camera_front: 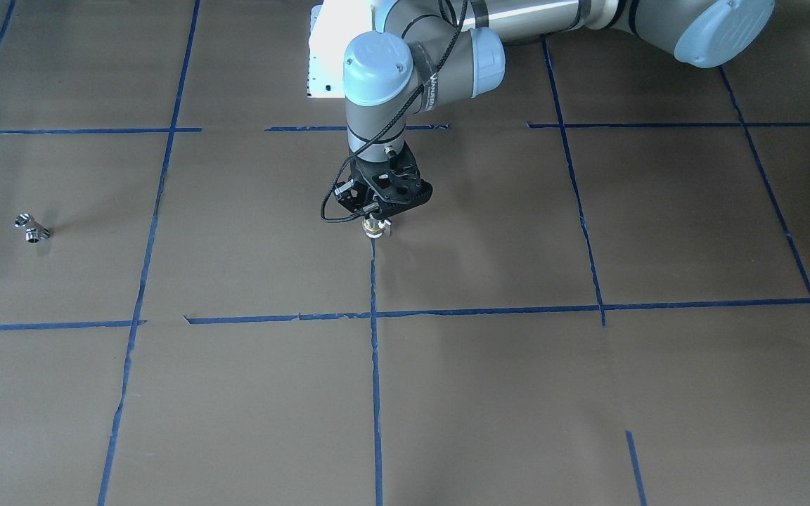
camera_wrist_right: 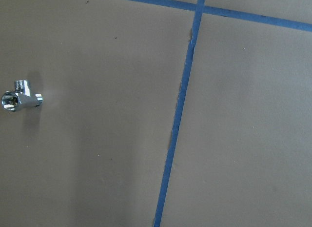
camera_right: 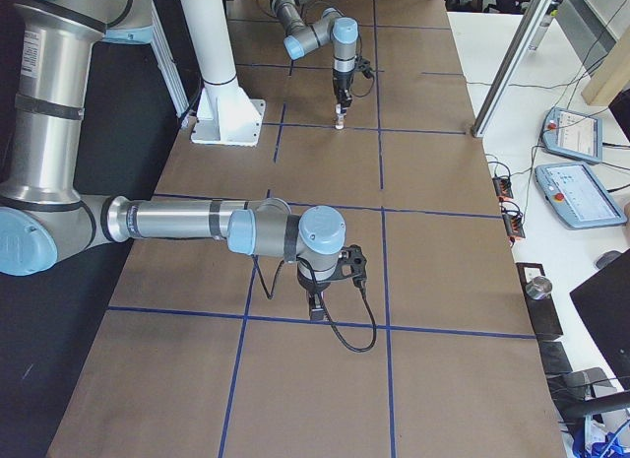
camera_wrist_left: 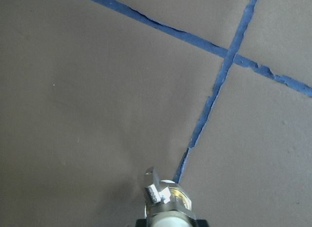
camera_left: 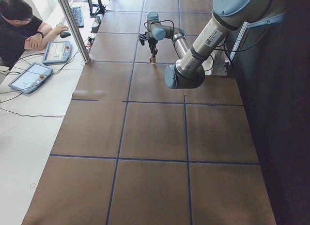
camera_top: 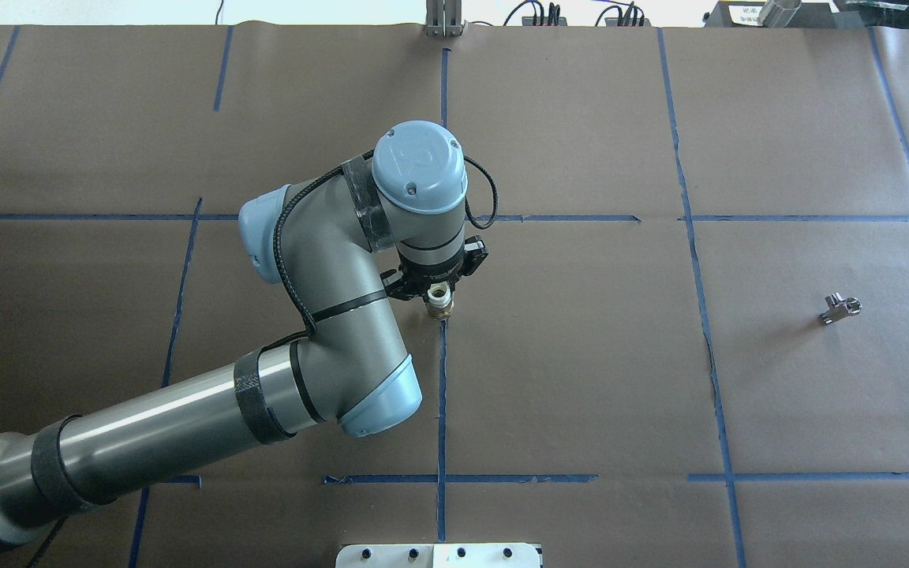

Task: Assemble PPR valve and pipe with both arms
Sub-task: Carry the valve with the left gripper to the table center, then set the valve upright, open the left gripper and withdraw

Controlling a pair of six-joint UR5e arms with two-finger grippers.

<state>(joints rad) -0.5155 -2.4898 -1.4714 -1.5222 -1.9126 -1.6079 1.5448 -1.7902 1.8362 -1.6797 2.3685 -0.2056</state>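
Observation:
My left gripper (camera_front: 375,218) is shut on the PPR valve (camera_front: 375,226), holding it upright and low over the brown table near a blue tape line. The valve's white collar and brass middle show in the overhead view (camera_top: 439,302). Its side tab shows in the left wrist view (camera_wrist_left: 165,202). The pipe (camera_top: 841,306), a small chrome T fitting, lies alone far to the right; it also shows in the front-facing view (camera_front: 31,228) and the right wrist view (camera_wrist_right: 20,97). My right gripper (camera_right: 317,302) shows only in the exterior right view, pointing down; I cannot tell whether it is open.
The white pedestal base (camera_right: 226,118) stands at the robot's side of the table. Blue tape lines (camera_top: 442,379) divide the brown paper into squares. An operator (camera_left: 19,31) sits at a side desk with tablets (camera_left: 30,76), behind a metal post (camera_left: 72,26).

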